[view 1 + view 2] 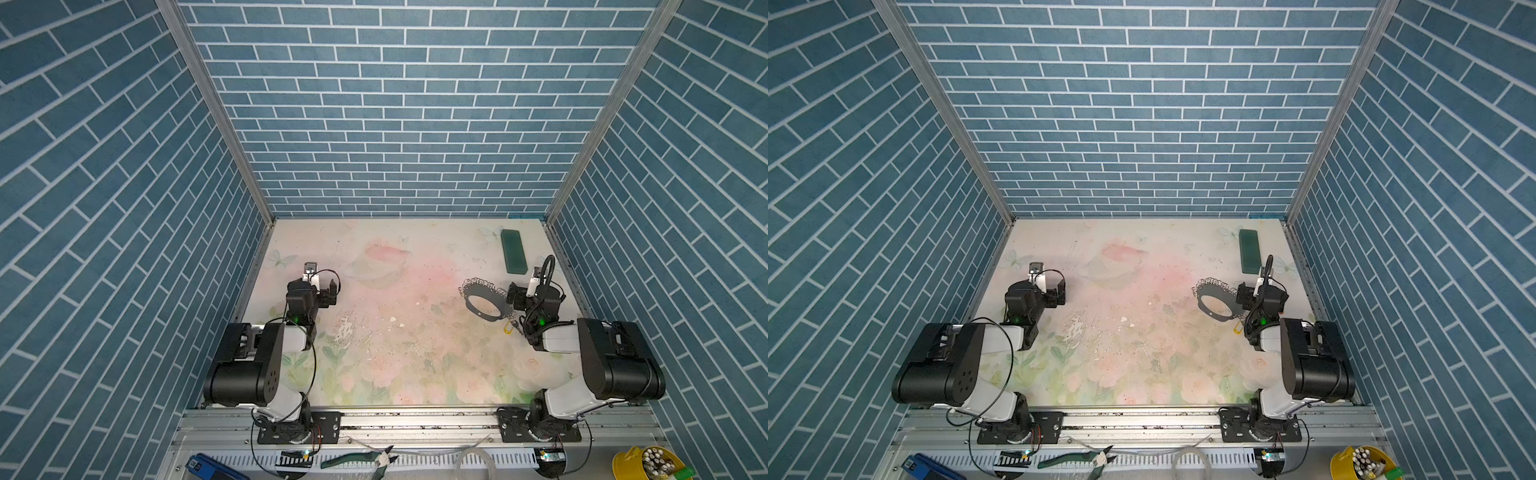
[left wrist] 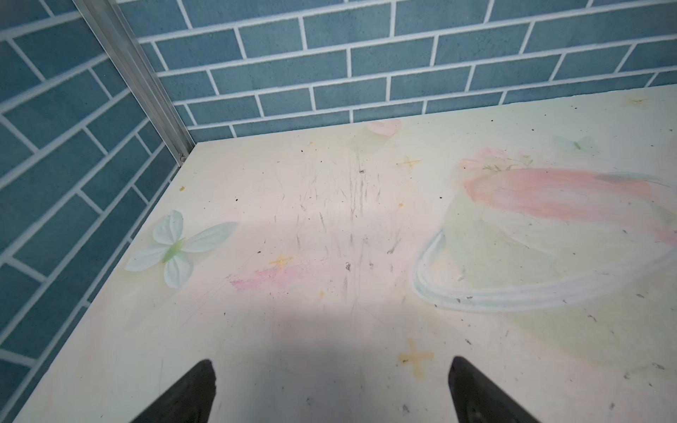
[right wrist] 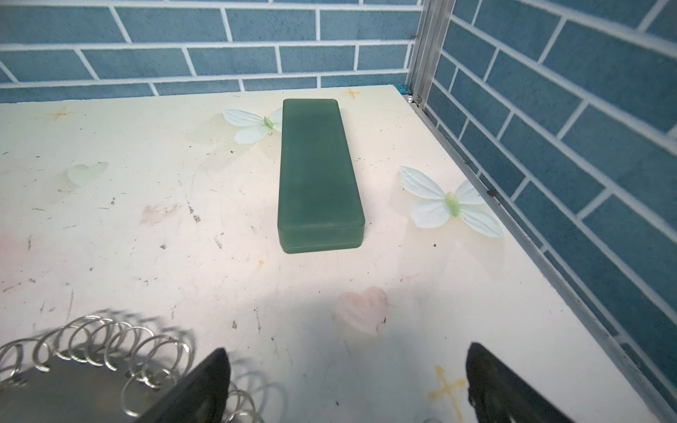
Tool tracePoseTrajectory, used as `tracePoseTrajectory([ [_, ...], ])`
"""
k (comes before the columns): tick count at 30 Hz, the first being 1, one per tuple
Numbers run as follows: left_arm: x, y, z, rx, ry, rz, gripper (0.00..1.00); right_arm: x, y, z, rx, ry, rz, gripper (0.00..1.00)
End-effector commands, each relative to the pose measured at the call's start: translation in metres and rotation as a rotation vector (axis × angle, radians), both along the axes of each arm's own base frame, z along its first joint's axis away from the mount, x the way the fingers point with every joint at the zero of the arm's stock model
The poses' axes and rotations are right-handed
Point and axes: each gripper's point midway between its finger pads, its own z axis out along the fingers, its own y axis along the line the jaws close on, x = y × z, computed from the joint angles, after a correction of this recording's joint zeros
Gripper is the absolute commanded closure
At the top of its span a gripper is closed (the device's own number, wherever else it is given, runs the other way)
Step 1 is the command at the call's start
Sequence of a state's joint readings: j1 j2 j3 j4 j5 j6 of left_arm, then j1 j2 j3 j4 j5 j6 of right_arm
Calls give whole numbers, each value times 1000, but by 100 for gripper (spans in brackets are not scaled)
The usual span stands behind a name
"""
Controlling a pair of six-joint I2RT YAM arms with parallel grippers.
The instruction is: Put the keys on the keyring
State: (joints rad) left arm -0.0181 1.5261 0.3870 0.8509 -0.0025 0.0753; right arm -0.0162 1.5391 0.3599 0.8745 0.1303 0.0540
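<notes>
Dark grey keyring [image 1: 490,316], rim fringed w/ silver wire clips [image 3: 110,344], lies flat on the scuffed floral tabletop [image 1: 395,353] near the green block [image 1: 513,251]. A yellow-headed key [image 1: 507,328] lies just past the ring, farther from the block. Left hand [image 2: 331,392] & right hand [image 3: 348,384] gape apart, holding nothing; blue brick-pattern walls [image 1: 395,124] rise behind the block.

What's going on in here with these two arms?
Two robot arms are meant to hang a yellow key on a keyring, but nothing is held yet. The keyring lies flat on the table beside the open right end effector, the key close by. The left end effector is open too, above bare table. A green block sits further back.
</notes>
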Motion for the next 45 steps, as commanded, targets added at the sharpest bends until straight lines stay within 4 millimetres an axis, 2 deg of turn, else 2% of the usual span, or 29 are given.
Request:
tracePoseTrajectory([
  [1,2,-1,2,4,-9,-3,0,9,0,11,-1,-28,4,1],
  [29,1,0,2,7,-15,-1,0,9,2,11,5,-29,10,1],
  [31,-1,-6,7,6,-29,-37,0,8,2,12,-1,-35,12,1],
  [32,-5,-11,12,11,-41,-67,0,6,8,14,-3,-49,53,1],
  [34,-11,-15,27,18,-65,-86,0,1,27,21,-11,-62,164,1],
  [37,-20,-16,52,12,-80,-86,0,-3,30,37,-19,-61,170,1],
  [40,-26,-11,85,-98,-129,-17,1,-6,44,67,-39,-74,212,1],
  [43,-32,-3,110,-293,-146,88,0,-11,54,106,96,-135,217,1],
  [45,-39,2,118,-406,-116,161,0,-18,57,136,217,-169,195,1],
])
